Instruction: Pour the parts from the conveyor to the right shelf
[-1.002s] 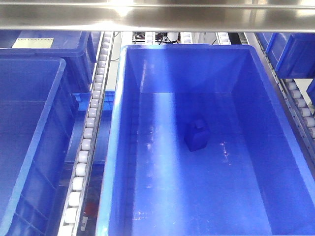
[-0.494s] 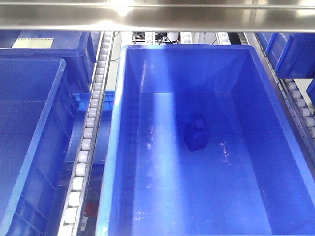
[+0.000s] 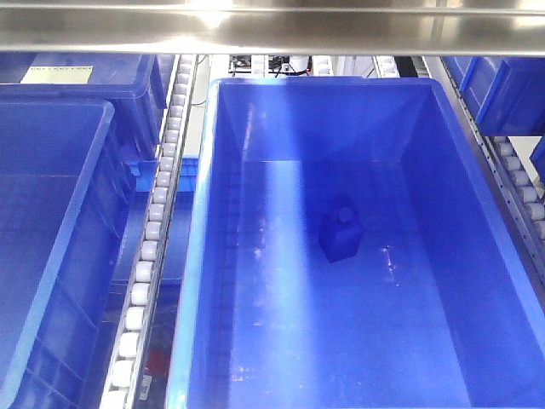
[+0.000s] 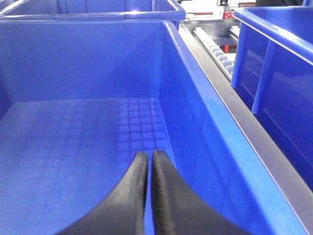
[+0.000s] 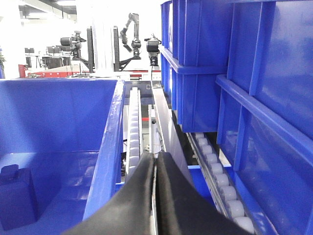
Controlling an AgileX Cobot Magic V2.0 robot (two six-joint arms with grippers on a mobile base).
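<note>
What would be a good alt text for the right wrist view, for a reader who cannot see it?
The right gripper, its black fingers pressed together, points along a roller track beside a large blue bin. A small blue bottle stands inside the bin; more blue bins stack at right.

Across the top of your front view runs a shiny steel beam [image 3: 272, 30]. Below it on the left you have a large blue bin [image 3: 89, 221], open at the top. Just behind that stands another blue bin [image 3: 128, 85] carrying a pale label [image 3: 49, 75]. In your right wrist view, dark equipment stands [image 5: 128, 36] show far back in a bright hall.
</note>
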